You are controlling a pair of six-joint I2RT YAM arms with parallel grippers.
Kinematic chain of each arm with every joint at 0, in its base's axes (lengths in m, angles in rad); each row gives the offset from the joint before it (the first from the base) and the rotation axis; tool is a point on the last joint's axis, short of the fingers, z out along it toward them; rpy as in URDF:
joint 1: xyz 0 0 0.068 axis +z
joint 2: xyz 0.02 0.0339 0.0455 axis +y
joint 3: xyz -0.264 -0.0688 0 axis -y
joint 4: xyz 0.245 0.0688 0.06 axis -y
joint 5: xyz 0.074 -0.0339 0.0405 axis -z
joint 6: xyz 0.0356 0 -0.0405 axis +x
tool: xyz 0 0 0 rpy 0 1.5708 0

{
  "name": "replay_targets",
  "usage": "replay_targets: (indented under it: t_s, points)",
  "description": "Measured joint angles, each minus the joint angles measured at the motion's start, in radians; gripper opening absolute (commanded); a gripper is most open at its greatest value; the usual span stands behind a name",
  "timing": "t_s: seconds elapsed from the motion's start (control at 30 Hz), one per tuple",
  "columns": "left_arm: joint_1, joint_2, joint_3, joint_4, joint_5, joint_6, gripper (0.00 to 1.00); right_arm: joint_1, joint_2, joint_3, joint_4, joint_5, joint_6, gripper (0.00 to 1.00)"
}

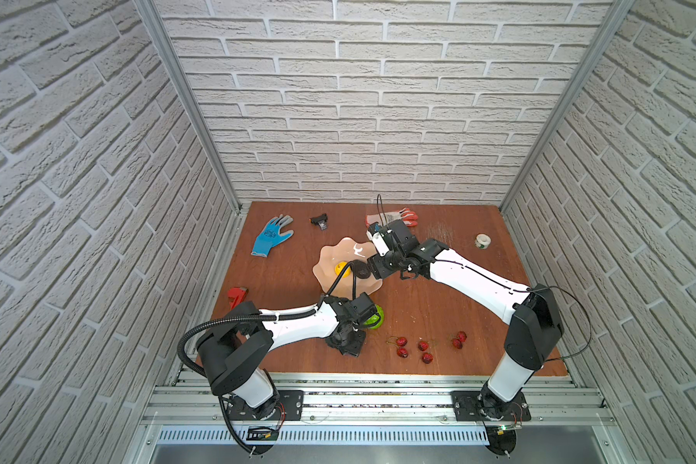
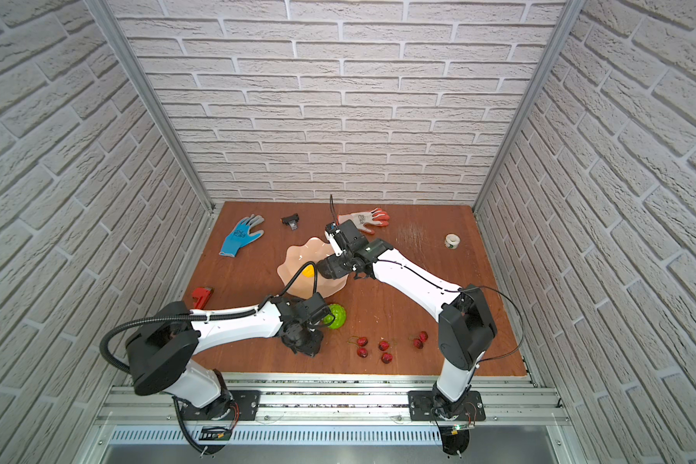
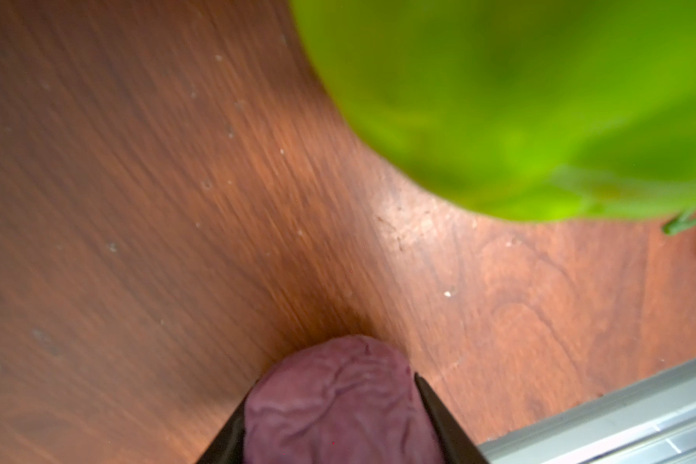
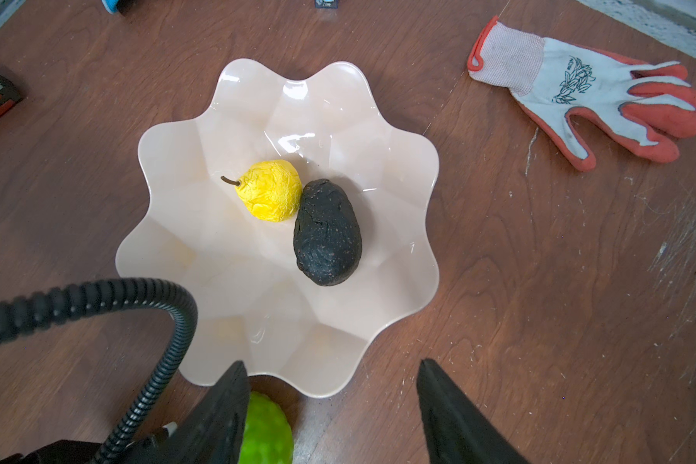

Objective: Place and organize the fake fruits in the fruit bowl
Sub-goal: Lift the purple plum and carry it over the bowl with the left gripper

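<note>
The worktop (image 1: 438,305) carries everything. Mid-worktop sits the fruit bowl (image 1: 330,261), and in both top views the right arm (image 1: 471,277) covers part of it. The right wrist view shows us the bowl nearly whole, except where a black cable hose (image 4: 97,293) crosses its rim. The right claw (image 4: 332,361) hangs over the rim on the side toward the green ball (image 2: 335,316), its fingers spread wide with nothing between them. The left claw (image 3: 335,381) shows at the end of the left arm (image 1: 298,321) in the top views. Its own wrist camera shows it, cut off at the frame edge, pinching the purple fruit (image 3: 338,418) low at the worktop. We cannot tell whether that fruit touches the wood. The green ball lies outside the bowl, just beside the left claw. It is partly covered by the arm from above and is a blur up close. Inside the bowl the avocado (image 4: 327,233) and the yellow fruit (image 4: 272,195) lie touching. The red berries (image 1: 422,345) lie scattered near the front edge, well apart from the bowl.
</note>
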State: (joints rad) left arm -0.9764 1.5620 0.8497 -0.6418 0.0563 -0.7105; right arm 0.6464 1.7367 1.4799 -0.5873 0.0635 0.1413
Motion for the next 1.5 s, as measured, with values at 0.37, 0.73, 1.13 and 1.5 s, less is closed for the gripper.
replay_targets:
  t_s: [0.37,0.73,1.13,1.5]
  points:
    - [0.058,-0.194,0.018,-0.131,0.017,0.004,0.38,0.000,0.003,0.003,0.000,-0.021,0.000,0.67]
    - [0.356,-0.186,0.281,-0.269,0.072,0.160,0.38,0.000,-0.008,-0.017,0.008,-0.036,0.002,0.67]
    - [0.450,0.141,0.552,-0.251,0.090,0.259,0.36,0.000,-0.060,-0.037,0.003,-0.039,0.003,0.67]
    - [0.455,0.269,0.582,-0.213,0.070,0.268,0.37,0.000,-0.079,-0.084,0.018,-0.085,0.028,0.67]
